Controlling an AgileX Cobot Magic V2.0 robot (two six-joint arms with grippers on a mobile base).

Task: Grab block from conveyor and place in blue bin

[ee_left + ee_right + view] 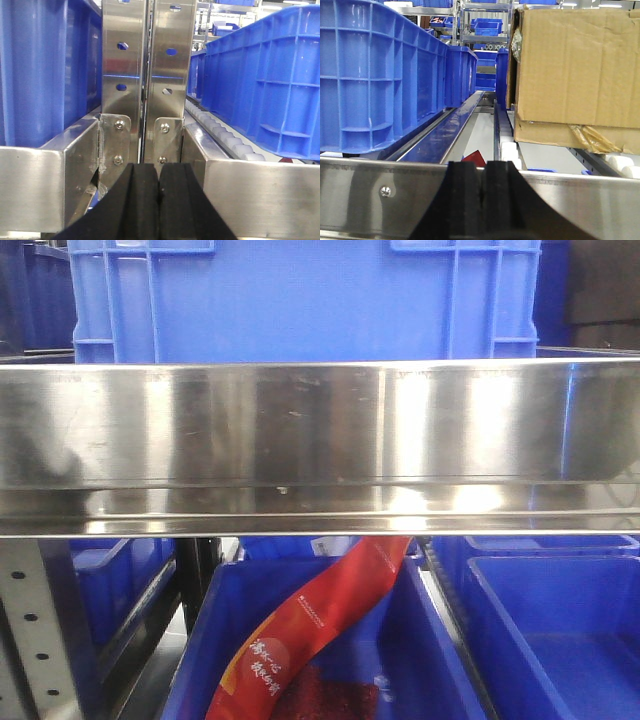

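Both pincers, left (159, 200) and right (483, 200), are pressed together, holding nothing. The front view shows a red bag (320, 625) in a blue bin (440, 660) under the steel rail (320, 440). No block shows.

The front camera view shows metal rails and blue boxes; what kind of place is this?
Most likely a warehouse or sorting facility. Blue plastic crates sit on stainless steel racking, white conveyor rollers run beside them, and a cardboard carton rests on another roller lane. More shelves of blue bins stand behind.
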